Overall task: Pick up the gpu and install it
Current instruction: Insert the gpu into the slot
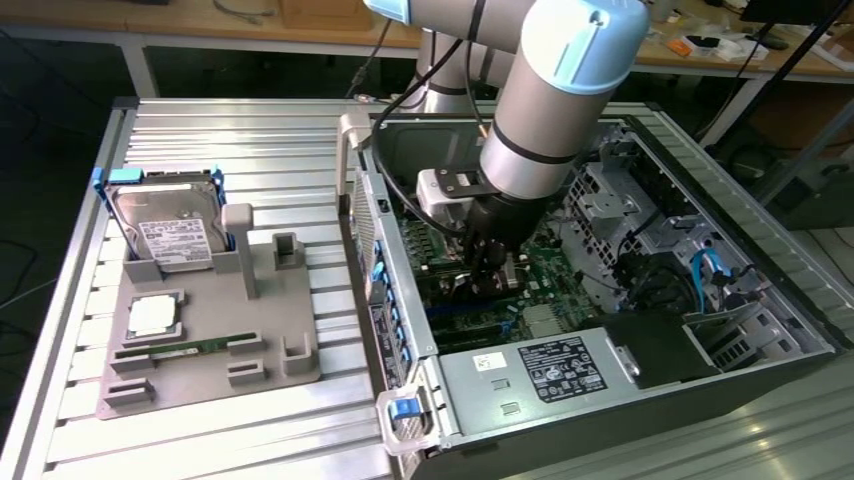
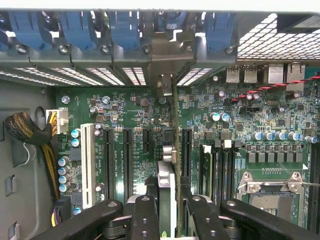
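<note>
I have the end effector [image 2: 167,212] down inside the open computer case [image 1: 641,385], clamped on the gpu [image 2: 169,150], which stands on edge above the motherboard [image 2: 250,125] between black expansion slots [image 2: 108,160]. Room is tight: the case's rear wall and blue slot clips [image 2: 122,27] sit just ahead. A white-and-black label [image 1: 561,365] marks the power supply; its writing is unreadable. Outside, the surface [image 1: 227,430] carries a grey fixture [image 1: 200,350].
</note>
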Robot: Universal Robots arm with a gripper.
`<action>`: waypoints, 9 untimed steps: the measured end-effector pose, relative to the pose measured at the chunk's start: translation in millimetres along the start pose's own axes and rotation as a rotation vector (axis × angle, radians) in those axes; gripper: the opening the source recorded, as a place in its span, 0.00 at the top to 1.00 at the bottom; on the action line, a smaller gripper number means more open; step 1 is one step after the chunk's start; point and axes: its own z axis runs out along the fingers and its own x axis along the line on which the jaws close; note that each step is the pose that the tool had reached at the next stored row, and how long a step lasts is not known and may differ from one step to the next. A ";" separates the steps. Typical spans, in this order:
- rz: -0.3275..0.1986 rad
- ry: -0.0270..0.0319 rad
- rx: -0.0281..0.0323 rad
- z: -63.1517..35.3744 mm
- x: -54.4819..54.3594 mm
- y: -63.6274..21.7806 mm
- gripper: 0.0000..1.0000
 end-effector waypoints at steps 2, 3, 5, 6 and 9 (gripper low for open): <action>0.000 0.0000 0.0000 0.0 0.0 0.0 0.73; 0.000 0.0000 0.0000 0.0 0.0 0.0 0.73; 0.000 0.0002 -0.0001 0.1 0.0 0.1 0.73; 0.000 0.0002 -0.0001 0.3 0.1 0.2 0.73; 0.000 0.0002 -0.0001 0.8 0.0 0.4 0.73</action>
